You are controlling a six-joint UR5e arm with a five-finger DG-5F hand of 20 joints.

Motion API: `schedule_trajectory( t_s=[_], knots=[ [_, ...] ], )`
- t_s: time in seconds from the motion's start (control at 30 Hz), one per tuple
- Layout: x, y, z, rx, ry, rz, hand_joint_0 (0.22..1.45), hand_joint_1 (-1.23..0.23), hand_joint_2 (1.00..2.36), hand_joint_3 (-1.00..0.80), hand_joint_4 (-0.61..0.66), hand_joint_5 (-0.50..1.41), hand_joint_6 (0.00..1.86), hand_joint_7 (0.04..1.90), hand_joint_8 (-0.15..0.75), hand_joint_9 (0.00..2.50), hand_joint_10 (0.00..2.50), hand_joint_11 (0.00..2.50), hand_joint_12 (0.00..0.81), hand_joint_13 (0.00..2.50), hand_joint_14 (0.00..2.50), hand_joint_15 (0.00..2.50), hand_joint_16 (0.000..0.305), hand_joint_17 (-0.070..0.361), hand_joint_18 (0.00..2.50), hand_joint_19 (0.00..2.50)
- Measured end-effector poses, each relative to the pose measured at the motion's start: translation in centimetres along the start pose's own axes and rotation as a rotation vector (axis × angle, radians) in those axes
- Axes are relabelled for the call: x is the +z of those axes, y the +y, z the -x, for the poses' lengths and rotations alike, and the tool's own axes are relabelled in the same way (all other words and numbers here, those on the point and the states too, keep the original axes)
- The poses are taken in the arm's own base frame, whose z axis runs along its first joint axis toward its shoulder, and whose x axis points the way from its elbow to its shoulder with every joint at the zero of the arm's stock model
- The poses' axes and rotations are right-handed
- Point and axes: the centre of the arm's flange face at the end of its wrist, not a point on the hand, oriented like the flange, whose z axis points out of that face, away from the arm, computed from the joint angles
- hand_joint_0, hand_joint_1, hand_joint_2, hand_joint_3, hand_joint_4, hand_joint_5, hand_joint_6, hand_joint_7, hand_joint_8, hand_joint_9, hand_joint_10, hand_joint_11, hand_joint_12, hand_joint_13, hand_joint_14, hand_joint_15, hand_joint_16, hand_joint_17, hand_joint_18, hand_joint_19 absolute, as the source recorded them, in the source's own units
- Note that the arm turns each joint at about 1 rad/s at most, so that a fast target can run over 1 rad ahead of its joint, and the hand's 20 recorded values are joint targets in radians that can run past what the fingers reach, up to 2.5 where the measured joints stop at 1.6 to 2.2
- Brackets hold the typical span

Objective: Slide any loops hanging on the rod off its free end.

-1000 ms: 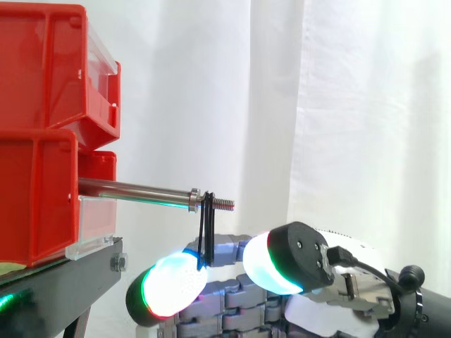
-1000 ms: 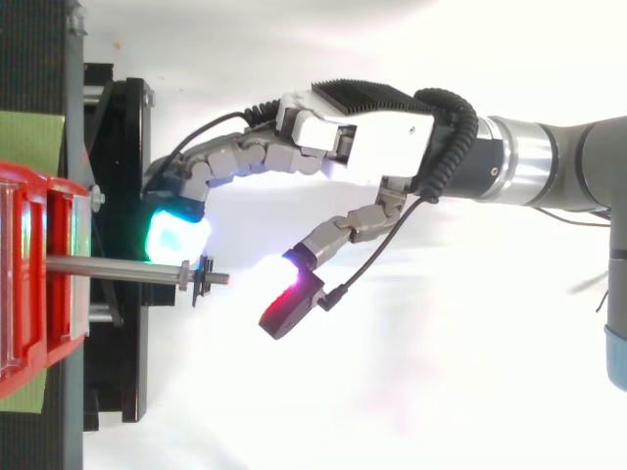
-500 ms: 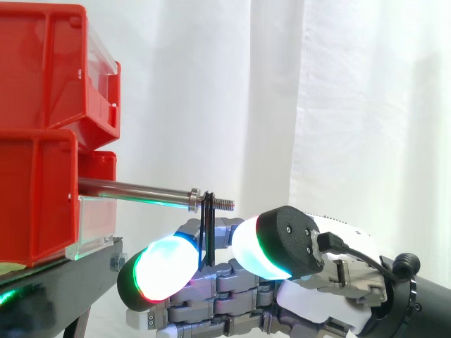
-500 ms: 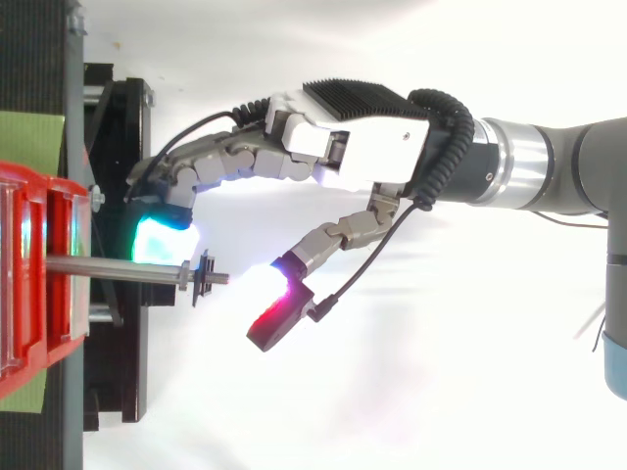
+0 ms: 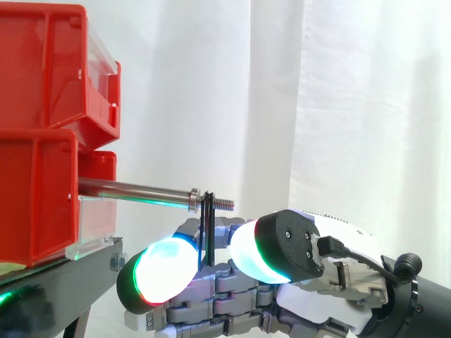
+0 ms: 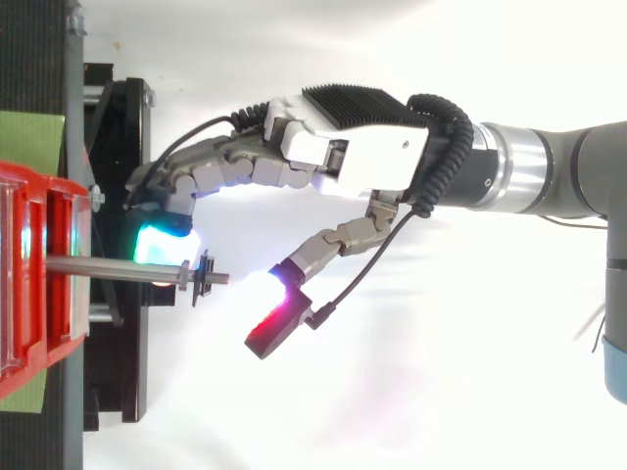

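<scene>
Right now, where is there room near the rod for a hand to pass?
Bare: above the rod, right of the red bins; and past its free end, over the hand. Crowded: under the rod, where glowing fingertips flank the loop.

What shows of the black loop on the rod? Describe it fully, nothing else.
The black loop is a thin, rubbery-looking band drawn into a long, narrow shape. It hangs straight down from the metal rod, just outside the collar, on the threaded stretch near the free end. Its top rests on the rod. Its lower end hangs between two glowing pads of the open hand. Whether a pad touches it cannot be told.
</scene>
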Motion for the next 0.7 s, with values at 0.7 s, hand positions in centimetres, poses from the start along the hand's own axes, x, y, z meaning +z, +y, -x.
schedule_trajectory(
  t_s=[0.7],
  knots=[
    [0.01, 0.00, 0.02, -0.001, -0.001, 0.002, 0.59, -0.52, 1.01, -0.40, 0.25, -0.13, 0.53, 1.32, 0.333, 0.66, 0.01, 0.13, 0.352, 0.57, 0.00, 0.00, 0.048, 0.109, 0.63, 0.04]
  ],
)
